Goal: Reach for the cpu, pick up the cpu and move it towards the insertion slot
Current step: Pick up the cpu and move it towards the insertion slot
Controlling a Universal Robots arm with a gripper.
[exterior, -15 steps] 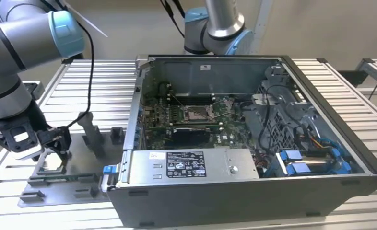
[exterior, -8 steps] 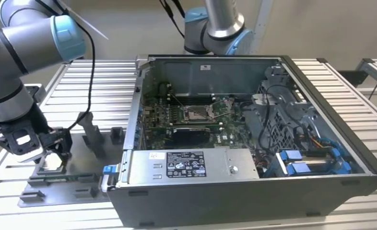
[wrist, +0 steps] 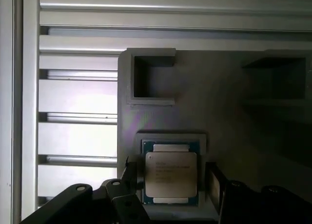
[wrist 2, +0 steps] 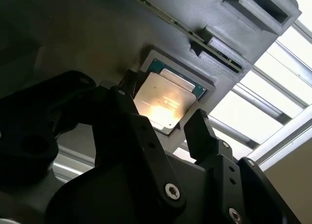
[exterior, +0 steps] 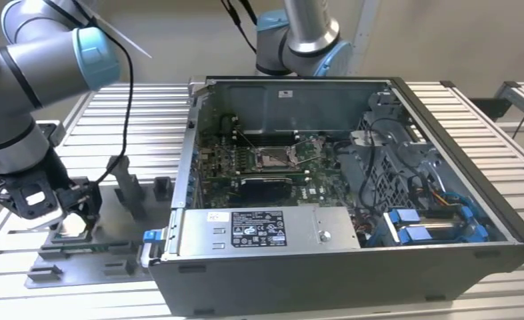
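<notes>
CPU [wrist 2: 163, 104] lies flat in its grey fixture [wrist 2: 195, 19] pocket in the second wrist view, jaws wide either side. First wrist view: likewise. Exterior view's left: gripper [exterior: 71, 210] low over the desk [exterior: 129, 113]; insertion slot [exterior: 275, 157] well apart, inside the case [exterior: 333, 267].

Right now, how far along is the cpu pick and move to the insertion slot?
Done: the reach; the hand sits over the grey fixture. In hand: the grasp; its open fingers straddle the cpu, which lies flat in its pocket, apparently not clamped. Left: the lift and the carry to the insertion slot, dark-centred inside the computer case.
</notes>
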